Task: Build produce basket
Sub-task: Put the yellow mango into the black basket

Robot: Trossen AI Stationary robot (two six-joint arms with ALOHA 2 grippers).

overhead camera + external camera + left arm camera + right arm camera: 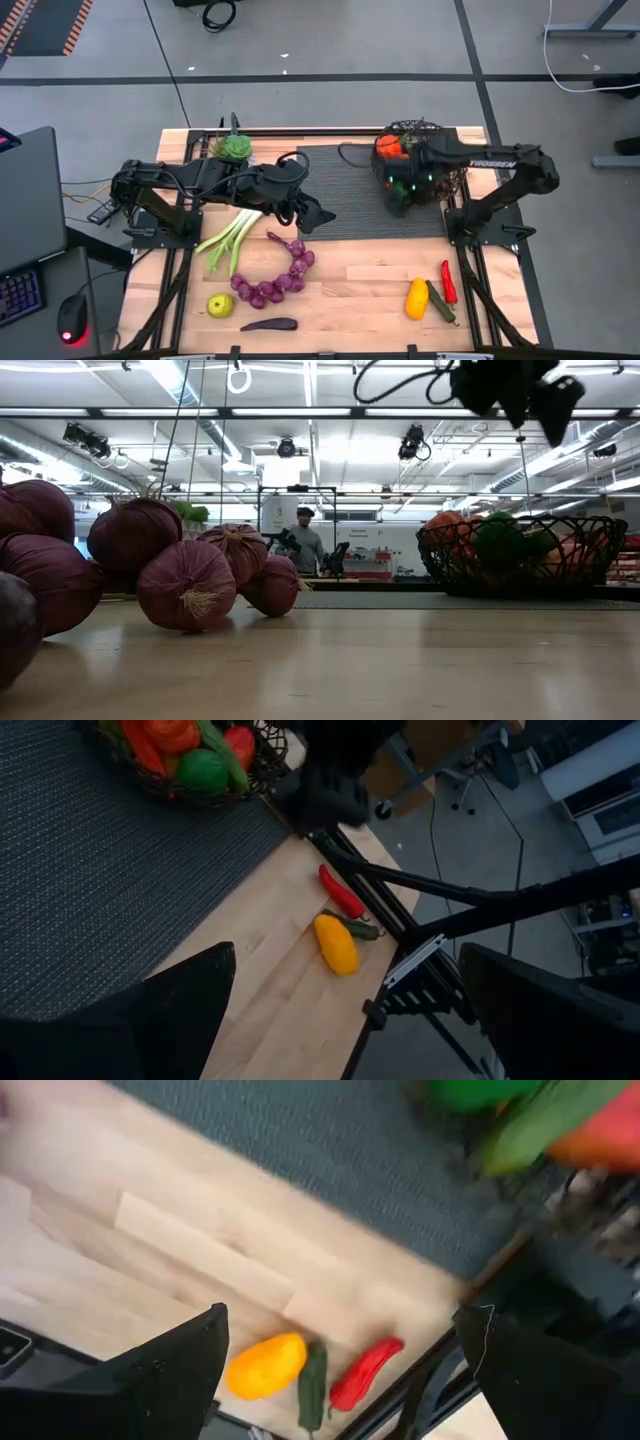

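The worktop (pixel 350 300) is pale wood with a dark ribbed mat (pixel 350 200) across its far middle. At about one o'clock from the worktop's centre, on the mat's far right corner, sits the basket (pixel 408 150), a dark wire bowl already holding orange, red and green produce; the low view shows the same basket (pixel 520 555) filled with rounded pieces.

The right tool (pixel 405 190) hangs over the basket's near side, its fingers spread wide and empty. The left tool (pixel 315 215) hovers over the mat's near left edge, at about ten o'clock from centre, jaws likewise wide apart with nothing between them.

Still lying on the bare wood: a leek (pixel 228 240) at nine o'clock, just beside the left arm; a curved string of purple onions (pixel 280 280) at seven o'clock; a yellow-green apple (pixel 220 304) and a dark aubergine (pixel 270 324) near the front left edge. At four o'clock, close together, lie a yellow pepper (pixel 417 298), a green cucumber (pixel 440 302) and a red chilli (pixel 449 282).

A head of broccoli (pixel 234 148) stands at the far left.
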